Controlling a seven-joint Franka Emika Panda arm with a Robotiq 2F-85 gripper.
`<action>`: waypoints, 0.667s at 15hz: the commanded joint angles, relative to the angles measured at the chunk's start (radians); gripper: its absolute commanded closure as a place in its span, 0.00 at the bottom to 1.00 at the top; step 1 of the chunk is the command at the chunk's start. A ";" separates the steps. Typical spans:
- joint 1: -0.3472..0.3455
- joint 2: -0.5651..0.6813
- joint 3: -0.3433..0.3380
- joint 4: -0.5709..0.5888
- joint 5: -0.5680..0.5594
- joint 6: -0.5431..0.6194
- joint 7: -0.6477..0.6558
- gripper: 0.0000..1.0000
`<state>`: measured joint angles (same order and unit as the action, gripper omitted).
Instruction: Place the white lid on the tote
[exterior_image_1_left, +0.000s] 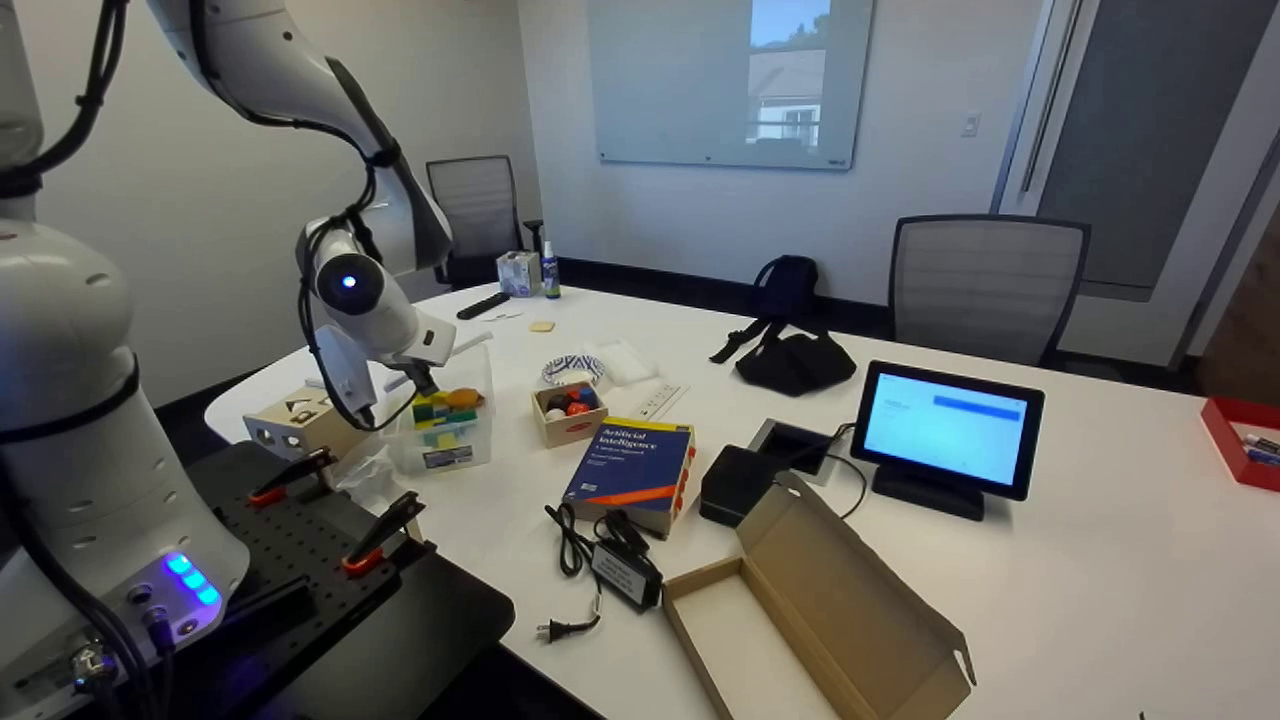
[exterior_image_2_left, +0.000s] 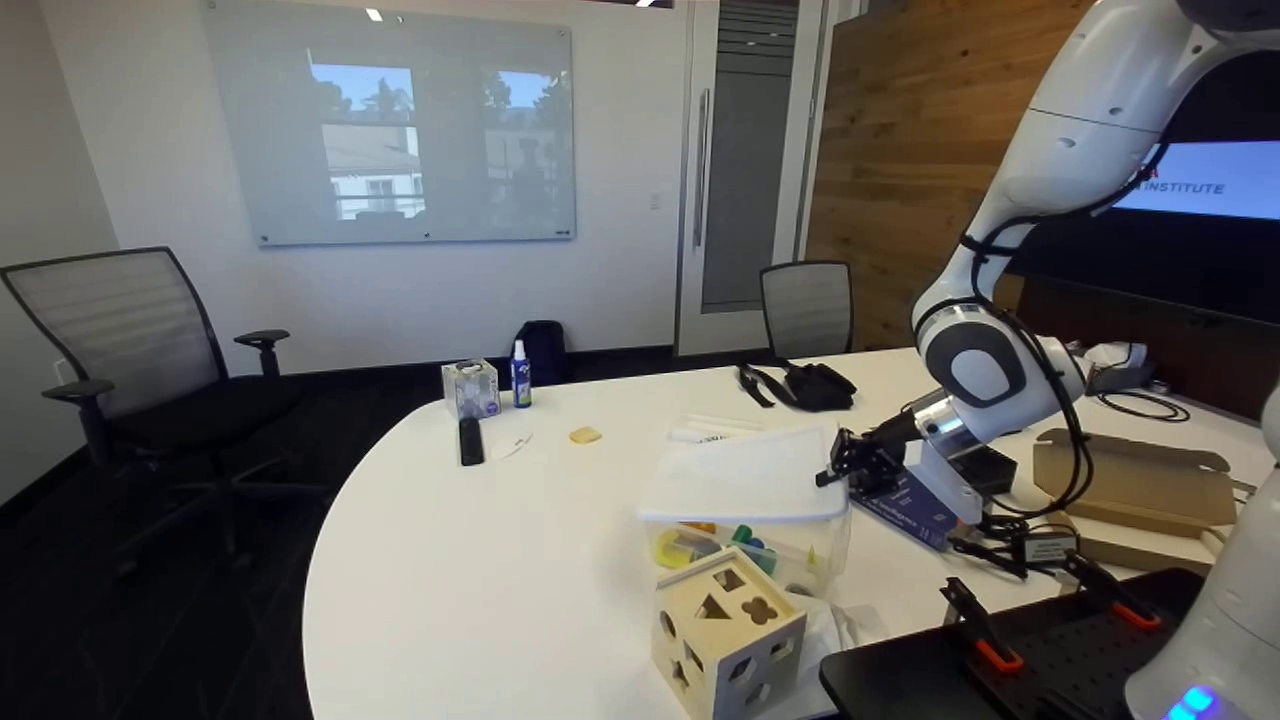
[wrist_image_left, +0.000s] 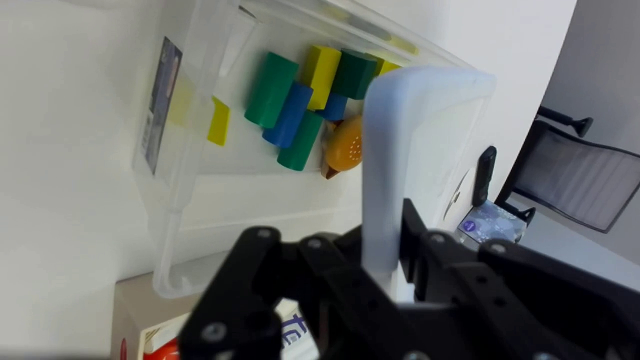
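- White lid (exterior_image_2_left: 742, 478) is held by one edge between the fingers (wrist_image_left: 414, 230) of the gripper (wrist_image_left: 383, 232); fingers are closed down to its thickness, one on each side.
- Lid is held tilted above the tote (wrist_image_left: 172, 220); whether the rim is touched cannot be told.
- In the wrist view the gripped end is blurred, and an orange piece (wrist_image_left: 345, 145) inside the tote is partly covered by the lid.
- Lid is hard to make out behind the arm (exterior_image_1_left: 395, 325) in an exterior view.

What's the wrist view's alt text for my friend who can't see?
A black gripper pinches a white lid by its edge over a clear plastic tote holding green, blue and yellow blocks and a dotted orange toy.
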<state>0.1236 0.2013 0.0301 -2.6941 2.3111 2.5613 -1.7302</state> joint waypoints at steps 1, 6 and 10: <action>0.045 0.009 -0.014 0.002 0.080 0.075 -0.083 0.99; 0.070 0.027 -0.006 0.010 0.101 0.134 -0.086 0.95; 0.083 0.031 -0.006 0.012 0.083 0.180 -0.063 0.53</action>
<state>0.1761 0.2119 0.0296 -2.6940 2.3962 2.6593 -1.8038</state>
